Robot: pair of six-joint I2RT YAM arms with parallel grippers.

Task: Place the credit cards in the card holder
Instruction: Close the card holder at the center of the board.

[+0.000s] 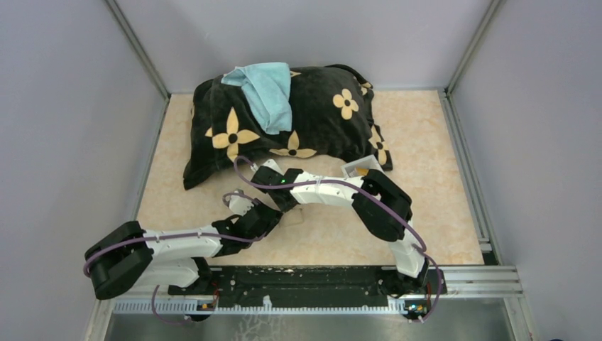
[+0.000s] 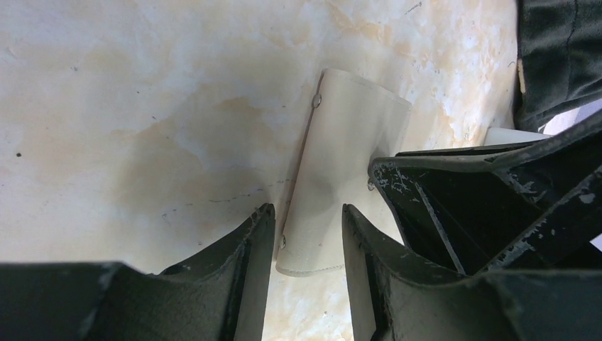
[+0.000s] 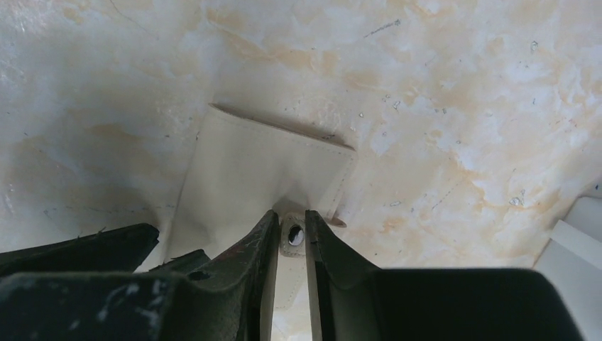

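Observation:
The tan card holder (image 2: 348,142) lies folded on the marble table top. In the top view much of it (image 1: 295,214) shows just right of the two grippers' fingertips. My left gripper (image 2: 309,213) is open, its jaws either side of the holder's near end. My right gripper (image 3: 291,217) is shut on the holder's snap tab (image 3: 294,236), and the holder's body (image 3: 248,163) lies just beyond it. Its black fingers (image 2: 433,206) also show at the right of the left wrist view. A gold-yellow card edge (image 1: 362,170) shows in the white tray; any other cards are hidden.
The white open tray (image 1: 351,170) stands behind the right arm's elbow; its corner shows in the right wrist view (image 3: 575,245). A black pillow with yellow flowers (image 1: 312,121) lies at the back with a light blue cloth (image 1: 266,92) on it. Grey walls enclose the table.

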